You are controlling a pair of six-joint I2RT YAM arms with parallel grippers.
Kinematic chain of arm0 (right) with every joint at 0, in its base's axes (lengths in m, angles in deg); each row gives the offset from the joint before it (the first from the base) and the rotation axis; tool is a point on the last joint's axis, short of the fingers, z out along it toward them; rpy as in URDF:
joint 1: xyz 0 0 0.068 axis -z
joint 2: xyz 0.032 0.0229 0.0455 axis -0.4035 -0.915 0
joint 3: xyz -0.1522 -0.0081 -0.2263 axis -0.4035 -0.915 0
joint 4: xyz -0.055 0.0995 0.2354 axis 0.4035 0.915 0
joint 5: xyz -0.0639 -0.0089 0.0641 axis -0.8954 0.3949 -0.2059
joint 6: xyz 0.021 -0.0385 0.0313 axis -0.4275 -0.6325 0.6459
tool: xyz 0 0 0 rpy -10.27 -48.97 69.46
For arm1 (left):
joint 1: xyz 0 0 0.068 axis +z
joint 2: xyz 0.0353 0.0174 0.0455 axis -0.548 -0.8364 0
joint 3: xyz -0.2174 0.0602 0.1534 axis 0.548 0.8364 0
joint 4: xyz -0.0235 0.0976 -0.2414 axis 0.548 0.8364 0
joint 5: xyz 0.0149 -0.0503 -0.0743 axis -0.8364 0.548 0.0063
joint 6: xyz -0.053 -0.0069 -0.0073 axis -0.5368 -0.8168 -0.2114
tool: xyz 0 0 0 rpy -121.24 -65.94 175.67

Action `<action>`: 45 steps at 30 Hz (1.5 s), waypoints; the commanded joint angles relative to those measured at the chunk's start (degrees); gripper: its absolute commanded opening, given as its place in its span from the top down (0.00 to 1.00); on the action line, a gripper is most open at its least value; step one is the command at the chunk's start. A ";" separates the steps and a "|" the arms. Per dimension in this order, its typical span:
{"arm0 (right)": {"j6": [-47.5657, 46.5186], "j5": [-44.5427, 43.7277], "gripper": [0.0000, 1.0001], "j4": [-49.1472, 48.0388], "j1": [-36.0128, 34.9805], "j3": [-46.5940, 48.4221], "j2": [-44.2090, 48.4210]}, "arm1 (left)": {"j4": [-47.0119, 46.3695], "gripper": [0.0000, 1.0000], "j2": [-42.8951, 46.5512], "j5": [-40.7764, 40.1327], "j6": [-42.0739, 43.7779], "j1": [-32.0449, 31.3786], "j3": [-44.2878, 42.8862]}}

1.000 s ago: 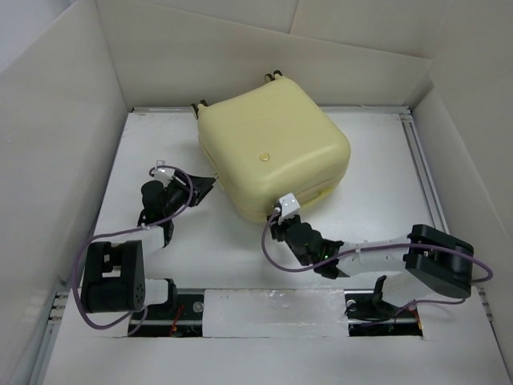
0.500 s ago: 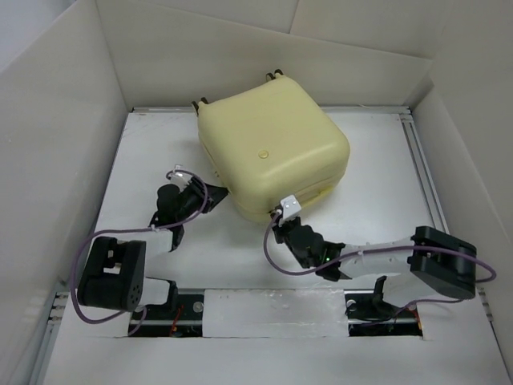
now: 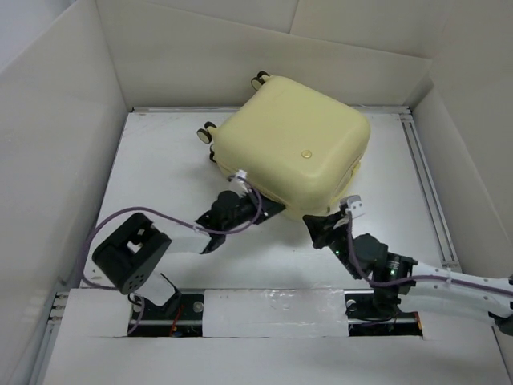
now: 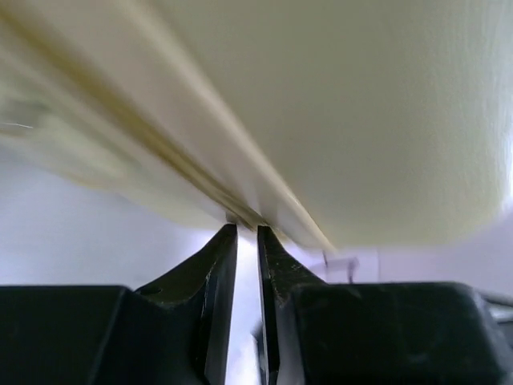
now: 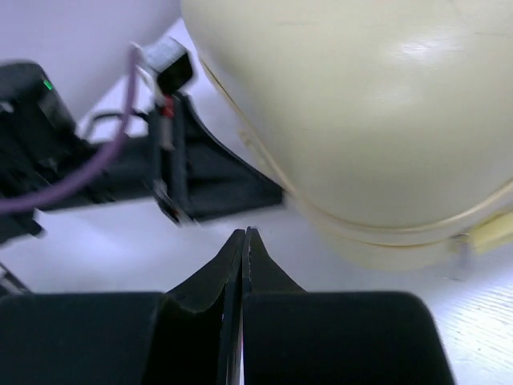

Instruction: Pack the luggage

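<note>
The luggage [image 3: 292,144] is a closed pale yellow hard-shell suitcase lying flat at the back centre, with its wheels [image 3: 259,79] at the far left and a round logo [image 3: 306,153] on top. My left gripper [image 3: 272,210] is at its near-left edge. In the left wrist view the fingertips [image 4: 228,234] touch the shell's seam [image 4: 200,172] with only a narrow slit between them and nothing seen in it. My right gripper [image 3: 311,220] is shut and empty, just off the near corner of the luggage [image 5: 361,120], pointing at the left gripper [image 5: 208,180].
White cardboard walls [image 3: 64,120] box in the white table [image 3: 152,160] on the left, back and right. A metal rail [image 3: 425,168] runs along the right side. The arm bases [image 3: 128,265] and purple cables sit at the near edge.
The luggage has turned and slid to the right. My left gripper swept right to its near edge. My right gripper moved right along the near side.
</note>
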 commanded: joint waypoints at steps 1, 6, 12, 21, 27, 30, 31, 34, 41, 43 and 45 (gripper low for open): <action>7.63 3.06 1.00 10.13 -0.27 -0.02 5.63 | -6.59 0.87 -4.59 -2.58 -2.59 -9.37 -6.73; 18.06 -2.53 1.00 24.87 -2.38 0.76 6.61 | -16.36 0.90 -9.27 -0.82 -8.30 -10.70 -6.57; 21.27 -6.69 1.00 29.22 1.91 1.91 3.46 | -1.64 0.91 7.05 -5.38 -0.24 -6.57 -1.73; 14.42 1.38 0.54 22.63 16.06 1.29 -0.33 | 29.51 0.32 31.78 -8.41 9.01 14.36 -5.59; 0.20 14.45 0.49 9.20 27.47 -1.25 -0.95 | 14.07 0.24 16.95 13.13 -0.29 34.82 -4.28; -4.83 22.74 0.46 3.38 31.97 -3.71 -0.42 | 13.60 0.15 14.12 12.54 -0.31 35.36 -8.38; -4.84 26.59 0.44 3.37 35.37 -3.71 -0.42 | 13.60 0.12 12.37 12.54 -0.31 35.36 -9.28; -4.84 32.59 0.39 3.37 43.11 -3.71 -1.47 | 13.60 0.09 10.16 13.67 1.18 35.36 -12.97; -8.34 43.58 0.42 -2.76 49.12 -2.67 -7.62 | 11.32 0.09 8.40 14.12 1.71 35.36 -11.67; -10.11 47.62 0.48 -5.67 49.12 -2.66 -9.37 | 9.13 0.10 7.87 14.64 1.01 35.36 -11.66; -12.48 50.25 0.57 -7.34 49.12 -1.61 -9.91 | 7.98 0.11 7.35 15.26 -0.30 35.36 -10.26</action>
